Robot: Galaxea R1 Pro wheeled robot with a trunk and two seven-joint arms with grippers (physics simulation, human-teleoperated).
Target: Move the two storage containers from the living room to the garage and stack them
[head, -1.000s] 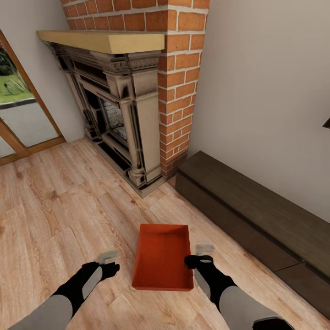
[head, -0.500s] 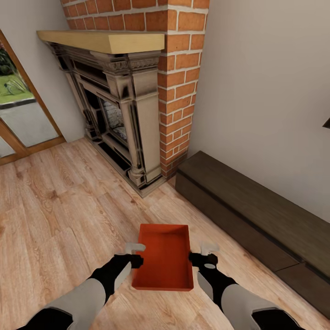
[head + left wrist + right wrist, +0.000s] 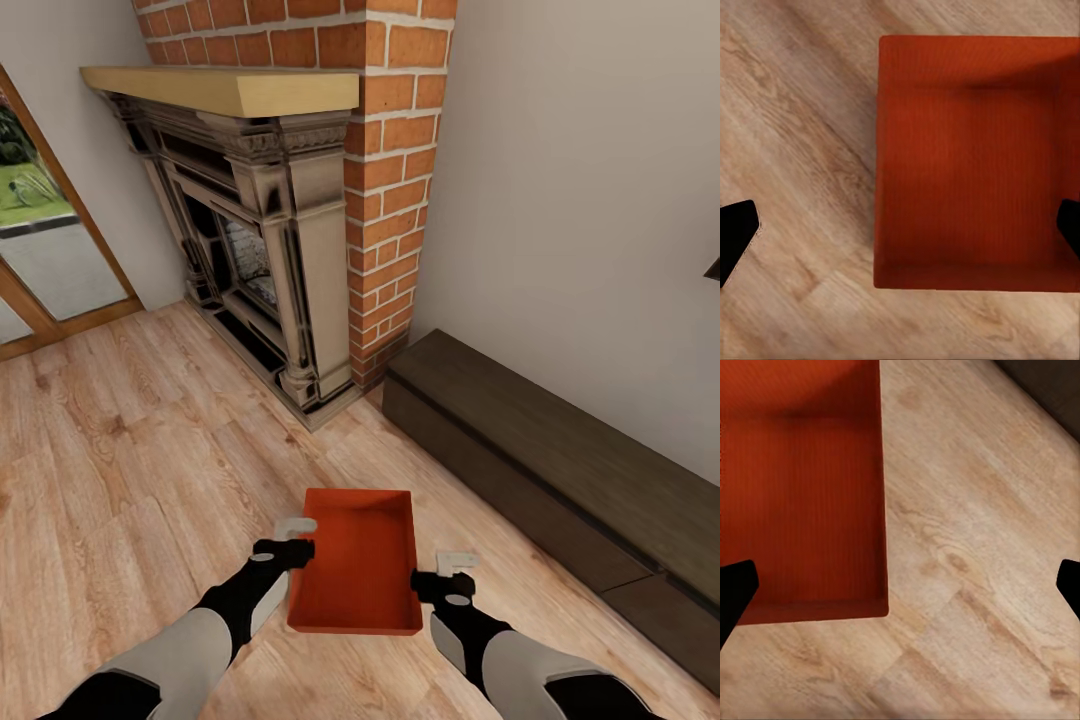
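**My two arms on either side of an orange bin on the living room floor**

I am looking down at one orange-red bin (image 3: 355, 572) sitting flat on the light wood floor (image 3: 120, 470), open side up and empty. My left arm reaches in from the lower left, elbow bent. My left gripper (image 3: 293, 537) is at the bin's left long wall, about midway along it. Seen from the left wrist, its fingers are spread wide, one over bare floor and one over the inside of the bin, straddling that wall without gripping it.

My right arm comes in from the lower right. My right gripper (image 3: 452, 572) is just outside the bin's right wall, towards its near corner. Seen from the right wrist, its fingers are also wide apart, straddling the wall and holding nothing.

Beyond the bin's far end stands a red-brick fireplace (image 3: 290, 220) with a pale wooden mantel. A long, low, dark wooden bench (image 3: 560, 470) runs along the wall on the right, well apart from the bin. A wood-framed glass door (image 3: 45, 240) is at the far left.
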